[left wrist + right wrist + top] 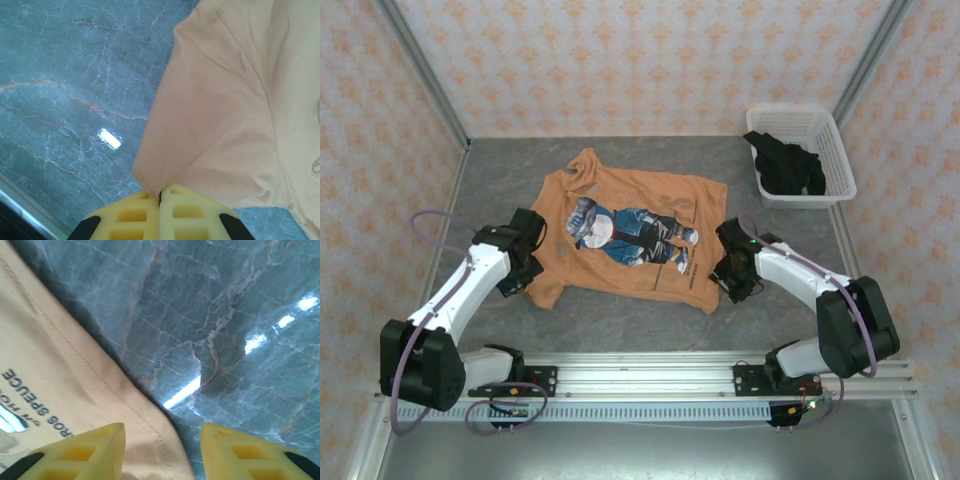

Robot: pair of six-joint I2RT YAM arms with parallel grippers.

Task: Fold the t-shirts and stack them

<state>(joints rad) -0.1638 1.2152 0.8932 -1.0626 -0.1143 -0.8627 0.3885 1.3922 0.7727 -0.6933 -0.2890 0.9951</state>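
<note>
Where the grey marbled table (500, 190) lies between the two arms, one orange t-shirt (630, 235) is spread flat, print side up, collar toward the far left.
- Chest print: blue, white and dark figure, with dark lettering near the hem.
- Left gripper (160, 192): yellow fingers clenched together, pinching the corner of the shirt's near left sleeve (165, 160).
- Right gripper (162, 432): released, fingers parted. One finger stands over the shirt's stitched hem corner (145, 435) and the other over bare table. Whether either touches the cloth cannot be told.
- Black t-shirt (788, 167): bunched inside the white lattice basket (800, 122) at the far right corner, well apart from the orange one.
</note>
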